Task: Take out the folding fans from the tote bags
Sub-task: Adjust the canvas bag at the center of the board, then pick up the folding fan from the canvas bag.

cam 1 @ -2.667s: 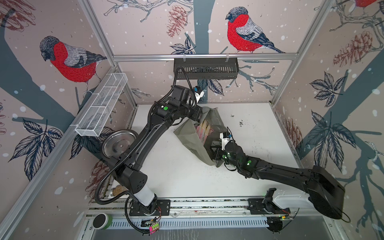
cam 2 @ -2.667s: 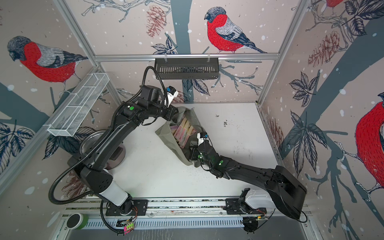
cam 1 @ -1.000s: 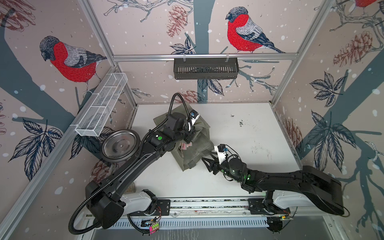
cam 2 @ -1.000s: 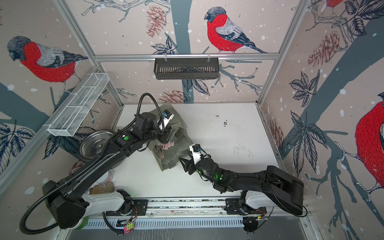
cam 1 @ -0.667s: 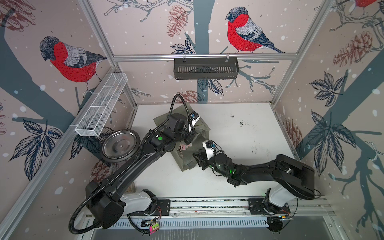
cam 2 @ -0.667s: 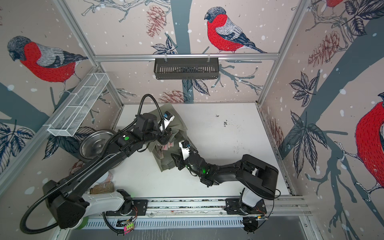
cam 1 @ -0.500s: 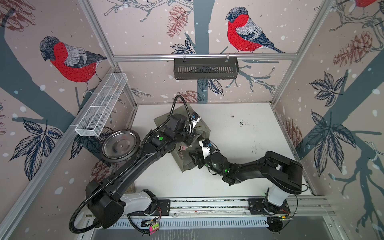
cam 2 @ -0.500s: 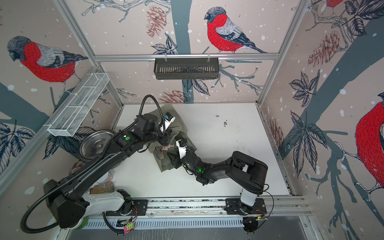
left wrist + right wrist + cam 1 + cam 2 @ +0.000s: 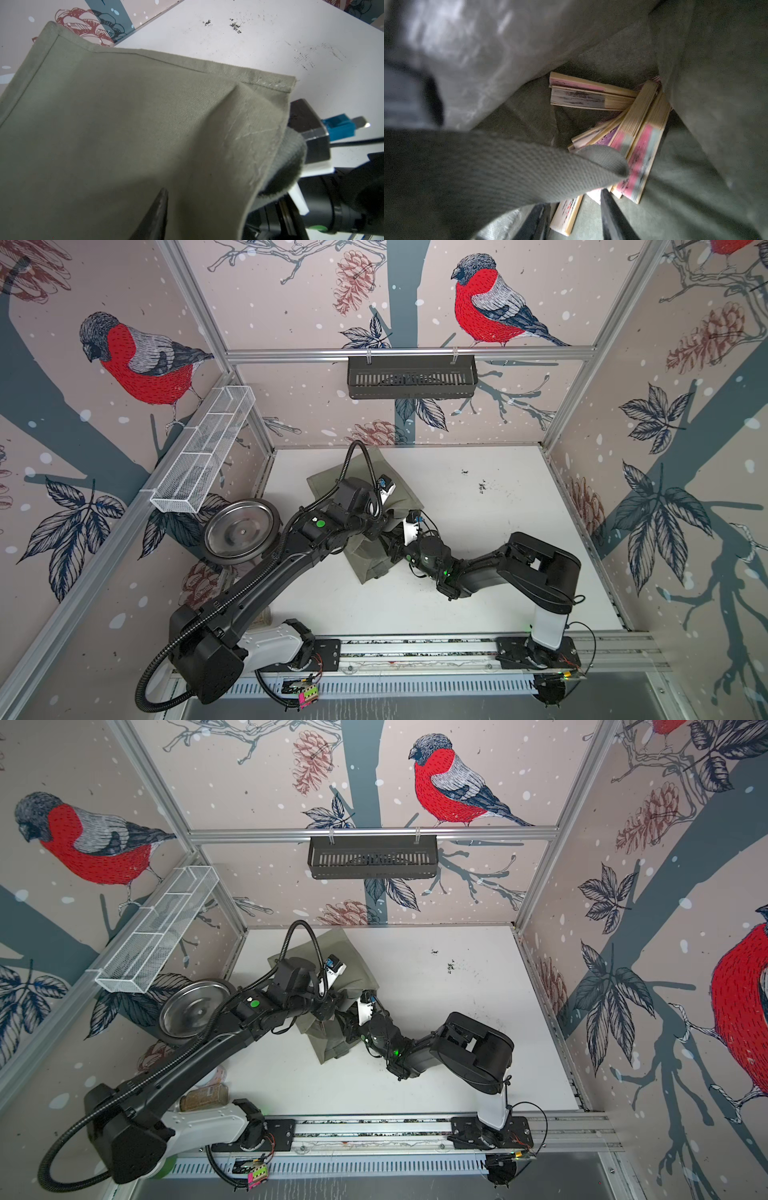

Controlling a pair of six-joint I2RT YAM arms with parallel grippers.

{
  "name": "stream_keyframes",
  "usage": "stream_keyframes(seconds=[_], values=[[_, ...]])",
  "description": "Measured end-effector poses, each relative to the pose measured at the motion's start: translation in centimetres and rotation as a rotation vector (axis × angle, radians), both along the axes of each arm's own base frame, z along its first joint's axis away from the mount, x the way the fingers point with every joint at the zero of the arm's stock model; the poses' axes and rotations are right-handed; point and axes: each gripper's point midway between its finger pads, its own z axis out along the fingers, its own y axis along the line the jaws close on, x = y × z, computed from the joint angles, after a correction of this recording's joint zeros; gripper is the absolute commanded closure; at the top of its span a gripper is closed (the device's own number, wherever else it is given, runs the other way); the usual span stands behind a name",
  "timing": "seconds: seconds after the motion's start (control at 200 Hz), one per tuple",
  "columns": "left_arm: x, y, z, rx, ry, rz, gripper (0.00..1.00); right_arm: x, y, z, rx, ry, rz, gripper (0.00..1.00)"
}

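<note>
1. The tote bag (image 9: pixel 365 568) lay slumped on the white table (image 9: pixel 478 593), with both arms meeting over it.
2. The right gripper (image 9: pixel 574 205) was inside the tote bag's mouth. Its jaws stood apart and clamped nothing, and the end of 1 fan (image 9: pixel 566 216) lay between them.
3. The folding fans (image 9: pixel 639 124) were a loose pile on the tote bag's floor. At least 5 were countable, and a strap handle (image 9: pixel 529 166) hung across part of them.
4. The left gripper (image 9: pixel 372 526) was against the tote bag's outer wall. Only 1 finger (image 9: pixel 161 207) showed on the fabric, so I could not tell whether the jaws were apart or pinching cloth.
5. Progress, as a judgement: neither top view showed a fan outside the tote bag, so 0 were out and the whole pile was left to remove.
6. Likely step in hand: closing on the nearest fan.
</note>
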Motion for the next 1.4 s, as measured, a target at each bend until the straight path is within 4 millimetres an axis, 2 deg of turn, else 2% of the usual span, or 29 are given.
stream_keyframes(seconds=[0.11, 0.195, 0.23, 0.295, 0.315, 0.475, 0.57, 0.63, 0.765, 0.971, 1.126, 1.401], values=[[-0.1, 0.1, -0.2, 0.011, 0.000, 0.011, 0.46, 0.0, 0.1, -0.1, 0.000, 0.001, 0.001, 0.62], [-0.2, 0.1, -0.7, 0.035, 0.004, 0.016, 0.51, 0.1, 0.2, 0.1, 0.004, 0.000, 0.002, 0.62], [-0.1, 0.2, -0.9, 0.048, 0.006, 0.025, 0.60, 0.1, 0.2, 0.1, 0.011, 0.009, 0.003, 0.62], [0.1, 0.5, -1.4, 0.071, 0.012, 0.042, 0.93, 0.0, 0.2, 0.1, 0.012, 0.010, 0.004, 0.61], [0.2, 0.6, -1.5, 0.072, 0.015, 0.053, 1.00, 0.0, 0.2, 0.1, 0.011, 0.011, 0.004, 0.60], [0.8, 1.5, -0.9, 0.097, -0.017, 0.108, 1.00, -0.5, -0.5, 0.1, 0.007, 0.012, 0.007, 0.36], [1.0, 1.8, 0.8, 0.079, -0.058, 0.129, 1.00, -1.0, -1.6, 0.1, -0.005, 0.007, 0.004, 0.32], [1.2, 1.8, 1.7, 0.067, -0.083, 0.135, 1.00, -1.2, -2.1, -0.3, -0.022, 0.006, -0.003, 0.33], [1.5, 2.0, 2.2, 0.047, -0.100, 0.168, 1.00, -1.6, -2.7, -1.9, -0.050, 0.056, -0.009, 0.38], [1.4, 2.0, 2.3, -0.004, -0.124, 0.181, 1.00, -2.3, -0.9, -3.6, -0.063, 0.143, 0.019, 0.45], [1.0, 2.4, 2.1, -0.027, -0.138, 0.183, 1.00, -1.4, 1.0, -3.4, -0.036, 0.195, 0.016, 0.48], [0.8, 2.2, 2.4, -0.072, -0.137, 0.169, 1.00, 2.6, 1.5, -6.8, 0.034, 0.381, -0.126, 0.48]])
